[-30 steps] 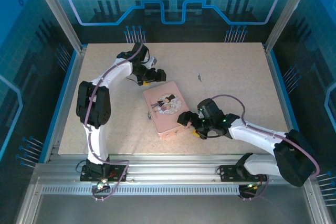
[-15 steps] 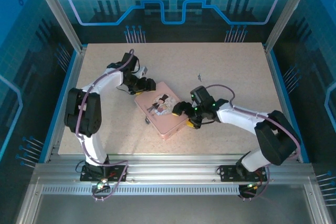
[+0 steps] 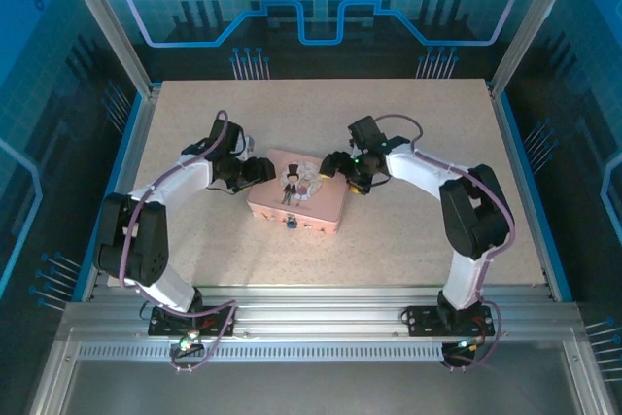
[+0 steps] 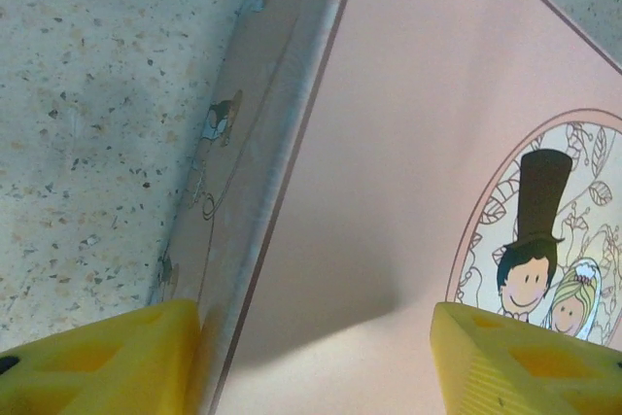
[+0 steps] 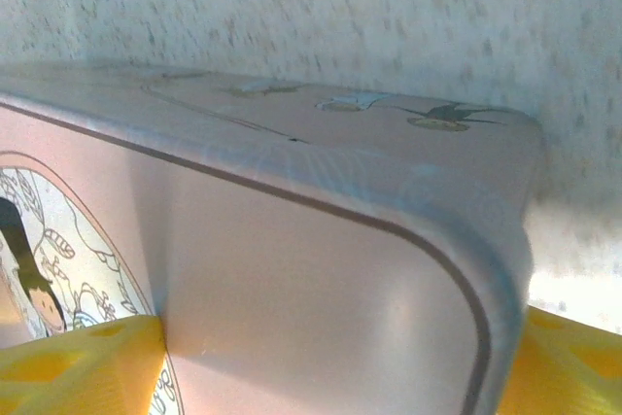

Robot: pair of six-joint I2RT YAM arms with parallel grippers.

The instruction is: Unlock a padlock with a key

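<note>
Two pincers now bracket the pink box [image 3: 321, 203], which has swung round within the last second. It lay slantwise on the bench [image 3: 428, 225] then; now its long side runs roughly square to the arm bases.

The left pincer [image 3: 255, 172] has come in against the box's left end. From its wrist, one yellow finger [image 4: 97, 362] sits against the side wall and the other hangs over the lid. It is partly closed across the box's edge.

The right pincer [image 3: 335, 166] has travelled from the box's near right corner up to its far right corner. Its fingers [image 5: 68, 366] are wide apart, straddling that rounded corner without closing on it.

The padlock [image 3: 291, 222] hangs as a small blue spot at the middle of the near long wall, facing the bases.

The turn looks like preparation: the lock is now presented frontally and is easier to reach. Neither pincer holds the key, so fetching it is probably the next step, and the unlocking itself is not yet begun.
</note>
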